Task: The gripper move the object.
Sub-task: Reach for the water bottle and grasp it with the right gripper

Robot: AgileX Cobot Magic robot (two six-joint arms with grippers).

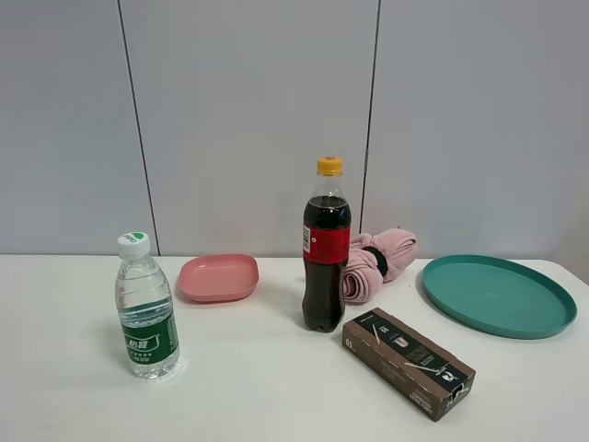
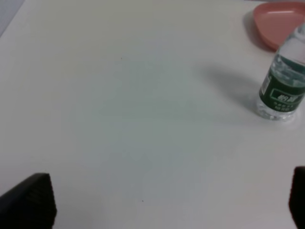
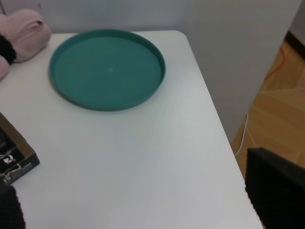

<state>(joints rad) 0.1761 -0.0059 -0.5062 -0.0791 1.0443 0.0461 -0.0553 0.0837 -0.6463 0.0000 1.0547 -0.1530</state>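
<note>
The object, a small clear water bottle [image 1: 146, 308] with a white cap and green label, stands upright at the front left of the white table. In the left wrist view the bottle [image 2: 281, 86] is ahead and off to one side of my left gripper [image 2: 167, 200], well apart from it. That gripper's black fingers [image 2: 33, 200] stand wide apart with only bare table between them. My right gripper [image 3: 143, 200] is open too, over the table's right end near the teal plate [image 3: 107, 69], holding nothing. Neither arm shows in the exterior high view.
A tall cola bottle [image 1: 326, 249] stands mid-table, with a pink dish [image 1: 218, 277] to its left and a rolled pink towel [image 1: 379, 261] behind it. A brown box [image 1: 408, 362] lies front right, near the teal plate [image 1: 500, 295]. The table's right edge [image 3: 224, 138] drops to the floor.
</note>
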